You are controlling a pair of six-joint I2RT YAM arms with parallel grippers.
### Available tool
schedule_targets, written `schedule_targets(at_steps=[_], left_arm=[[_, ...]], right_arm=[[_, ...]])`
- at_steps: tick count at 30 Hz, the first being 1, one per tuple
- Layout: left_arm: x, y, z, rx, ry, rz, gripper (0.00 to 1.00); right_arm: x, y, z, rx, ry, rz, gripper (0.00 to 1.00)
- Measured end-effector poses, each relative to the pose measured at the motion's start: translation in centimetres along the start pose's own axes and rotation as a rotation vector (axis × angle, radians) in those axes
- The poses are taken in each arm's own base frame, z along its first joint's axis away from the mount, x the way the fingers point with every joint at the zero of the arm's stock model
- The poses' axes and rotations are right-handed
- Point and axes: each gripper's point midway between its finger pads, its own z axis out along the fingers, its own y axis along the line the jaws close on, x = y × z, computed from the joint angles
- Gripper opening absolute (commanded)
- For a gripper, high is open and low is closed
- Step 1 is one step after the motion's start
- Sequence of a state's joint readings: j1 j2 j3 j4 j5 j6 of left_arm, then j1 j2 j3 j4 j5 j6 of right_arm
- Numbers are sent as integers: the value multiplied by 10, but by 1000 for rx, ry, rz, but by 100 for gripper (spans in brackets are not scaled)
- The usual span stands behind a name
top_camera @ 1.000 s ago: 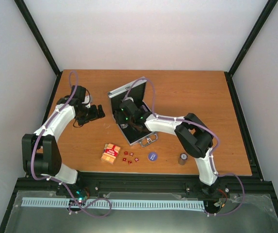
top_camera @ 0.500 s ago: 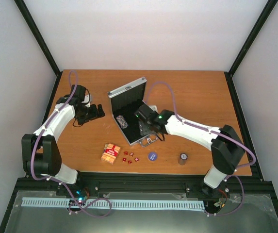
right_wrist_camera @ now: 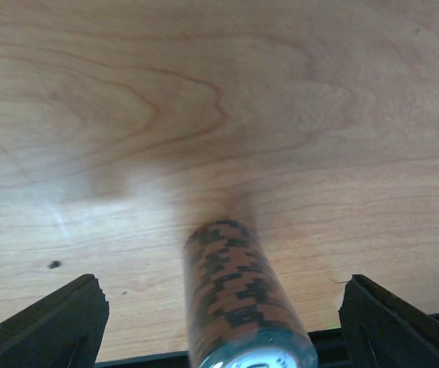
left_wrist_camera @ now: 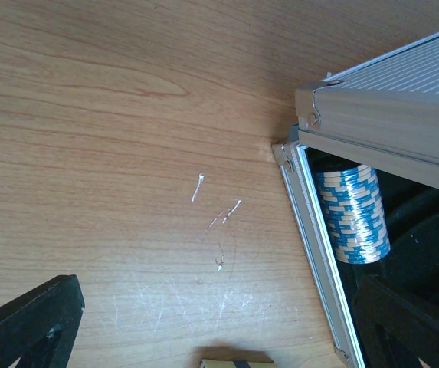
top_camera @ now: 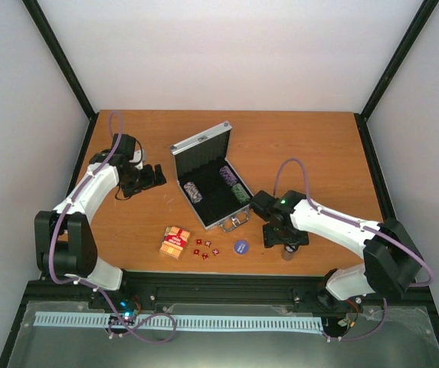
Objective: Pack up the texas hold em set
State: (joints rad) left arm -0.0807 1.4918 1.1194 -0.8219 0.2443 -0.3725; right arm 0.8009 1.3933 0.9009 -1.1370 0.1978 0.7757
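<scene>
Top external view shows the left hand [top_camera: 156, 176] held over the wooden surface [top_camera: 319, 146], its fingers spread wide with nothing between them. Just ahead of its fingertips stands the silver case [top_camera: 201, 143], lid raised and black lining showing. In the left wrist view the left hand [left_wrist_camera: 217, 295] has the case [left_wrist_camera: 372, 115] ahead and to its right, with a blue-and-white chip stack [left_wrist_camera: 353, 215] lying inside against the near corner. From above, that blue-and-white chip stack [top_camera: 194, 192] rests in the case alongside a purple stack [top_camera: 228, 175] and a green stack [top_camera: 240, 192].

The right hand [top_camera: 284, 236] sits beside the case's handle [top_camera: 238, 222], over a brown chip stack [top_camera: 288, 251] standing on the surface near the front edge. The right wrist view, somewhat blurred, shows the right hand [right_wrist_camera: 223, 307] open, one finger [right_wrist_camera: 43, 326] on each side of the brown chip stack [right_wrist_camera: 238, 299], with clear gaps to both, so the stack is straddled and not gripped.

To the right hand's left, close by, lies the blue-purple disc [top_camera: 240, 246]. Farther that way sit the small red dice [top_camera: 206, 248] and then the red-orange card box [top_camera: 175, 241], all lying on the surface outside the case.
</scene>
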Motion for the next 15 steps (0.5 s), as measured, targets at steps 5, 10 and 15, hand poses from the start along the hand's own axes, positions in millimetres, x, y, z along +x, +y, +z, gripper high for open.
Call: schedule_targets(at_steps=[5,10,15], left_arm=[[0,0,2,-2,5,-4,100],[1,1,3,-4,7,-9,100],[1,1,3,-5,8,-12,100]], right_arm=[[16,-14,18,11,88,39,79],[24,-15,25,-5,128,36,72],[25,-10,31,-41,144,35,68]])
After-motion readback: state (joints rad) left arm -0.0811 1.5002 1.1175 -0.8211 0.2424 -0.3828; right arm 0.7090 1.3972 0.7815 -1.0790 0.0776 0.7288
